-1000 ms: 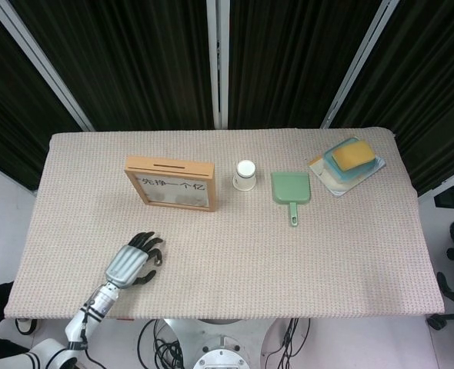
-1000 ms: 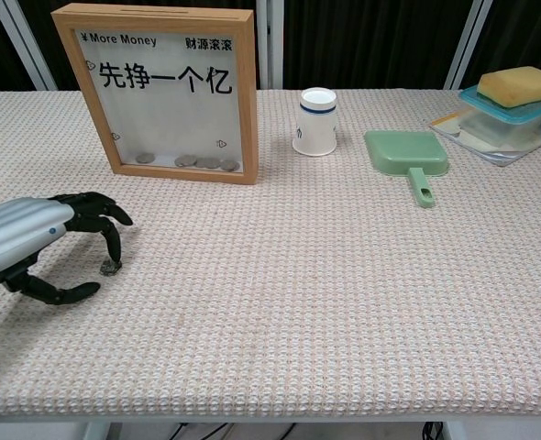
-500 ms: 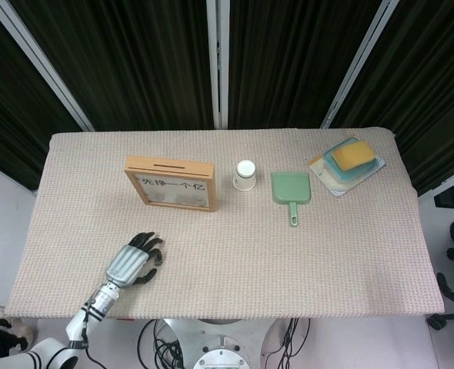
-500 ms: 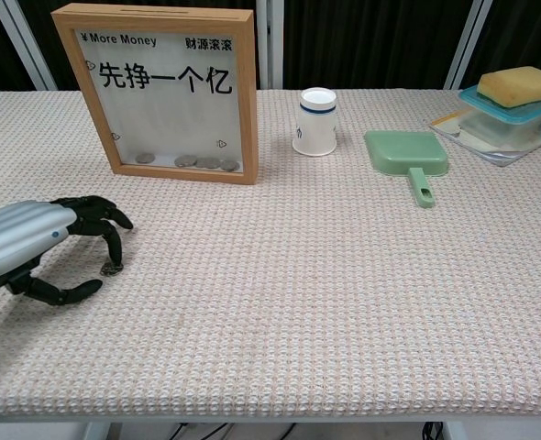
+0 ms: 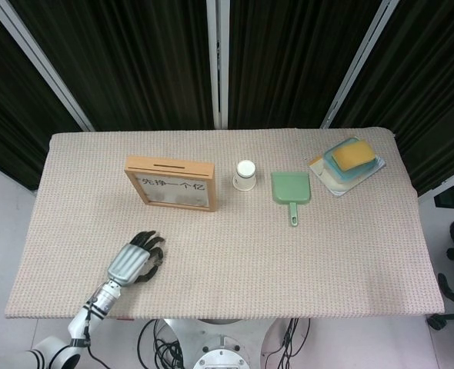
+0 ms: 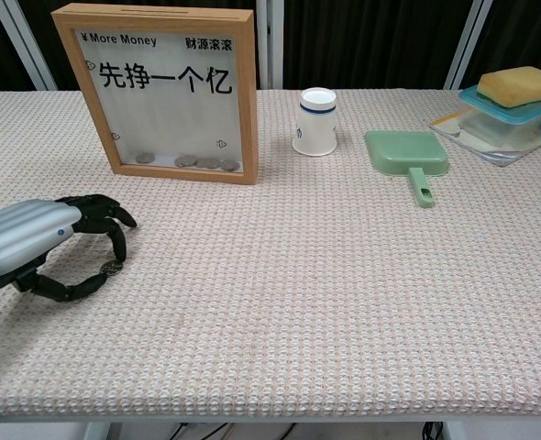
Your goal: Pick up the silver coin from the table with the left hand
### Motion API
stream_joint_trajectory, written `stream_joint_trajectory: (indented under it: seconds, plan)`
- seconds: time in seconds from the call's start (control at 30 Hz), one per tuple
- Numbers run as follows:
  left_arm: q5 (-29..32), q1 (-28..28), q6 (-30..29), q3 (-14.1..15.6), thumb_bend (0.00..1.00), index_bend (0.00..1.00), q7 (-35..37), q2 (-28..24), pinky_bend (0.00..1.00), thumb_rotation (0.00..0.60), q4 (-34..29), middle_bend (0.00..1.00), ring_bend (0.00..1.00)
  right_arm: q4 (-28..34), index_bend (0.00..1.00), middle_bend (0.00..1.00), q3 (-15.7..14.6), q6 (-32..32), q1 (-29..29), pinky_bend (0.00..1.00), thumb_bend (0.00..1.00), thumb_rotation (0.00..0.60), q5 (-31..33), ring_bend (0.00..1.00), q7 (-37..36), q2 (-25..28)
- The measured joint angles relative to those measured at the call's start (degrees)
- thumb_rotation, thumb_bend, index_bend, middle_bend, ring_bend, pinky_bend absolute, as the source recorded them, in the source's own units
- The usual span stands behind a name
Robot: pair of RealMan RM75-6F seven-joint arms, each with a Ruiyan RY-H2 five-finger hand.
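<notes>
One silver coin point(image 6: 111, 268), a small flat disc, lies on the table point(image 6: 298, 293) at the near left, between the black thumb and the tip of a curled finger of the left robot hand point(image 6: 46, 246); whether the tips actually pinch it or only touch it cannot be told, and the coin is too small to make out in the head view. The left robot hand point(image 5: 135, 260) has a ribbed, silver-grey back and dark jointed fingers arched down onto the cloth. The right robot hand is out of both views. The table is covered with one beige cloth of coarse, woven, dimpled texture. Behind the hand stands one rectangular wooden frame point(image 6: 167, 90) with a clear front printed "More Money" and Chinese characters; about five coins point(image 6: 197, 161) rest along its bottom edge. To its right stand one white paper cup point(image 6: 316, 121) with a blue rim band, one green plastic dustpan point(image 6: 406, 158) with a short handle, and, at the far right corner, one stack of pale plastic containers point(image 6: 500, 124) topped by one yellow sponge point(image 6: 520, 84).
</notes>
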State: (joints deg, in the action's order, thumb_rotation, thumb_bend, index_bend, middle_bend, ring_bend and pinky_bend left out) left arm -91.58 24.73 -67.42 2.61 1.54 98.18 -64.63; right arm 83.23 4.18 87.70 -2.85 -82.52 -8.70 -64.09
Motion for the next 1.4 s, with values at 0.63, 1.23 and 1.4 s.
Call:
stream_joint_trajectory:
  seconds: [0.63,1.23,1.4]
  plan:
    - [-0.64,0.69,-2.07,-0.49,0.32,0.48,2.37,2.70,0.13,0.600,3.56,0.20,0.07,-1.99,0.00,0.00,-0.16,0.99,-1.69,0.00,0.31,0.600,0.78,0.00,-2.46,-0.56]
    - [0.17,0.60,-2.50,-0.87,0.41,0.54,2.72,2.80,0.13,0.600,3.85,0.22,0.07,-1.70,0.00,0.00,-0.15,0.09,-1.49,0.00,0.31,0.600,0.77,0.00,-2.04,-0.41]
    - [0.16,0.66,-2.47,-0.80,0.42,0.56,2.88,2.77,0.13,0.600,3.72,0.22,0.07,-1.75,0.00,0.00,-0.12,-0.11,-1.42,0.00,0.31,0.600,0.81,0.00,-2.03,-0.45]
